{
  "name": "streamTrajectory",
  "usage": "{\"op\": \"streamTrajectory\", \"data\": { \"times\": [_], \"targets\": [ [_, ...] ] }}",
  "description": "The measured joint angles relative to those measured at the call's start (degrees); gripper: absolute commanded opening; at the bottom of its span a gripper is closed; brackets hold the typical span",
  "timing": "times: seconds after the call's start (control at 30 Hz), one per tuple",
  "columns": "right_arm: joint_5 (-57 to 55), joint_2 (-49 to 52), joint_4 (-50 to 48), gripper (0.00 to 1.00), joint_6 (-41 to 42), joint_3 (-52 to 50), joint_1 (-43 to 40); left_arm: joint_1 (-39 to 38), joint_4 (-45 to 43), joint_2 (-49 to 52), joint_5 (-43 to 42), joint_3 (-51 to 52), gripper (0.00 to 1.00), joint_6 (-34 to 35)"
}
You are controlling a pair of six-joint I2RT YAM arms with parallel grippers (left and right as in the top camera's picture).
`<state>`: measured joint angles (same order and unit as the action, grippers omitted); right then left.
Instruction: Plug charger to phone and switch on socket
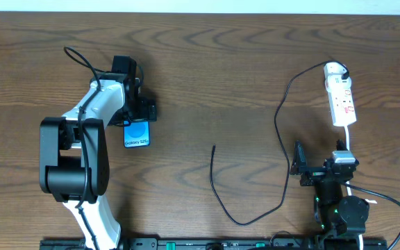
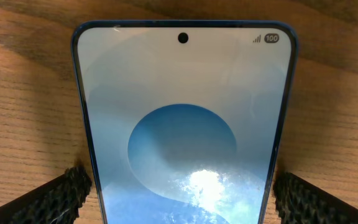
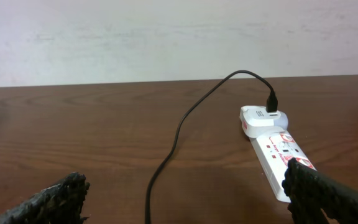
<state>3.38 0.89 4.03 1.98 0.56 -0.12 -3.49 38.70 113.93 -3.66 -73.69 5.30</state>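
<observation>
While the phone [image 1: 137,134] is lying flat on the bench [image 1: 207,69] in the overhead view, the left tool [image 1: 139,112] is hanging over its far end. The right tool [image 1: 319,167] is waiting wide and empty near the front edge. The socket [image 1: 341,101] is sitting well apart at the back right. The cable [image 1: 284,160] is running from the socket's far end in a long loop, and its plug tip [image 1: 214,147] is lying loose between the two arms, well away from the phone. In the left wrist view, the left tool [image 2: 179,202] is standing wide with its pads [image 2: 55,198] just beside the lit phone [image 2: 182,124]; whether they are pressing it, I cannot tell. In the right wrist view, the right tool [image 3: 185,186] is gaping open and facing the socket [image 3: 272,155], with the cable [image 3: 179,130] already plugged in there. Judging by this, nothing is finished: the tip is still needing to be fetched and plugged into the phone, and the switch pressed, its position being too small to read.
</observation>
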Motion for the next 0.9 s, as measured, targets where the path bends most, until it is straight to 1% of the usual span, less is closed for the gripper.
{"op": "streamTrajectory", "data": {
  "times": [0.5, 0.9],
  "targets": [
    [0.0, 0.0, 0.0, 0.99, 0.0, 0.0, 0.0, 0.0, 0.07, 0.0, 0.0, 0.0, 0.98, -0.04],
    [0.0, 0.0, 0.0, 0.99, 0.0, 0.0, 0.0, 0.0, 0.44, 0.0, -0.02, 0.0, 0.99, -1.86]
  ]
}}
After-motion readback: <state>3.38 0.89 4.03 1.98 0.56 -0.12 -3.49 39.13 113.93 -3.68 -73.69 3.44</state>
